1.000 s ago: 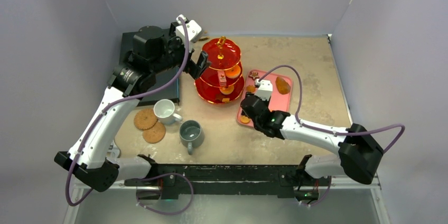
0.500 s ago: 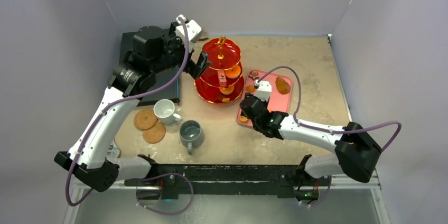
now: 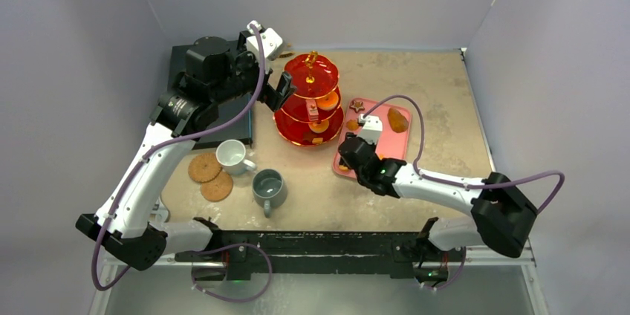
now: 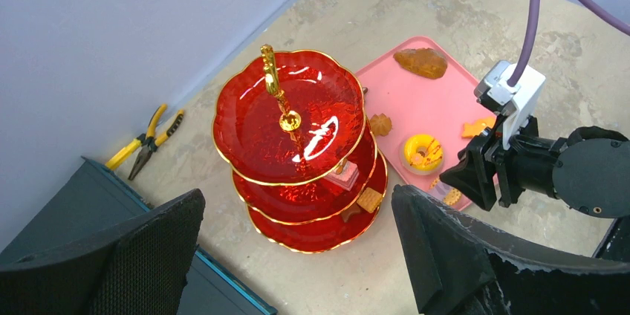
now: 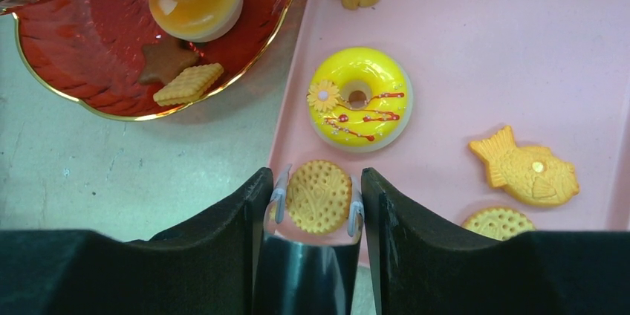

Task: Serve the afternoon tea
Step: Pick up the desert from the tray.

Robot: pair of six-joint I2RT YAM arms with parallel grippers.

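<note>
Presently: right hand (image 5: 317, 203) clenched on round biscuit (image 5: 319, 195), pads against both its sides. Biscuit flat on pink tray (image 5: 446, 70), at tray's 7 o'clock corner in top view. Yellow donut (image 5: 359, 99) just beyond, at biscuit's 12 o'clock. Left hand (image 3: 282, 92) released, jaws wide, over counter (image 3: 416, 77) at 10 o'clock of stand (image 3: 312, 111). White mug (image 3: 232, 154), grey mug (image 3: 268, 186), coasters (image 3: 204, 168) at stand's 7 o'clock.

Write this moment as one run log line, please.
left gripper open, empty, by red stand | right gripper closed on round biscuit on pink tray
</note>
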